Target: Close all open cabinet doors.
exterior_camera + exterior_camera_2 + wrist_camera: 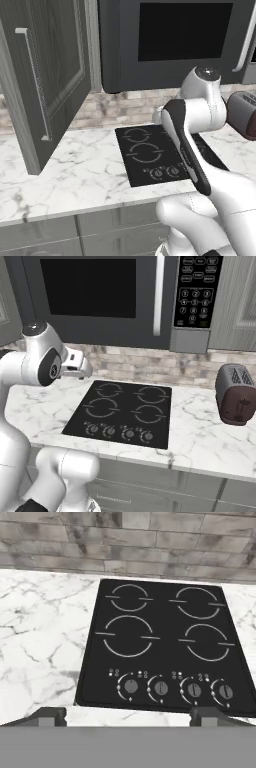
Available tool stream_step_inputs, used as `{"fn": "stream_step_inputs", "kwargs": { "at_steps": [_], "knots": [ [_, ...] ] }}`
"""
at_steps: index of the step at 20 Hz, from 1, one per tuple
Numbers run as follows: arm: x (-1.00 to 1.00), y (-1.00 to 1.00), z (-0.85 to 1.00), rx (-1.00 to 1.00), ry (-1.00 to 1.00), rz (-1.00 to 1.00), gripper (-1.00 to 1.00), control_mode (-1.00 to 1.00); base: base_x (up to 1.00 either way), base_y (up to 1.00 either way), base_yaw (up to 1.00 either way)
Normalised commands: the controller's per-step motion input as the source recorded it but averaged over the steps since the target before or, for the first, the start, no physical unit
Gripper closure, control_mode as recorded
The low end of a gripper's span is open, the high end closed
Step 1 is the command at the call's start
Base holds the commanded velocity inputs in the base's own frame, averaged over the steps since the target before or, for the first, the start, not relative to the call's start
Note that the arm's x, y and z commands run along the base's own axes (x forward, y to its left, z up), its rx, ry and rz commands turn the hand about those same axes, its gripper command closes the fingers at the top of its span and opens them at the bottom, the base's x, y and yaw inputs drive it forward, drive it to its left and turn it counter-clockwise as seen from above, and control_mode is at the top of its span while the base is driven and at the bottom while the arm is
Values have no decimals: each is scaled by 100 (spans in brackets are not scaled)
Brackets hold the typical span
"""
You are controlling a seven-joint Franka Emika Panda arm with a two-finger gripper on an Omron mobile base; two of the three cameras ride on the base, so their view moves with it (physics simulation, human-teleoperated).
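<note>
Fingers (pixel 128 714) spread apart over black cooktop (pixel 165 642), marble counter (pixel 75 170), open cabinet door (pixel 47 75) left

Only the microwave keypad's digits are legible; its small button labels are too blurred to read.

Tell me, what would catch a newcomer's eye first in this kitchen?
Probably the cabinet door, tall grey wood-grain, swung open over the marble counter on the left. Next, the black cooktop with four ring burners in the middle of the counter, under a dark microwave. A toaster stands to the right, and the tool hangs above the cooktop's front edge, tips apart.
</note>
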Motion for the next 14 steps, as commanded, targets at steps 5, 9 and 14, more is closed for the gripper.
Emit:
{"fn": "stream_step_inputs", "kwargs": {
  "at_steps": [5,9,14],
  "knots": [
    [-69,0,53,0,-27,8,-100,-100,0,0,0],
    [-66,-9,90,0,-27,9,-100,-100,0,0,0],
    [-68,-15,99,0,-4,4,-100,-100,0,0,0]
  ]
}}
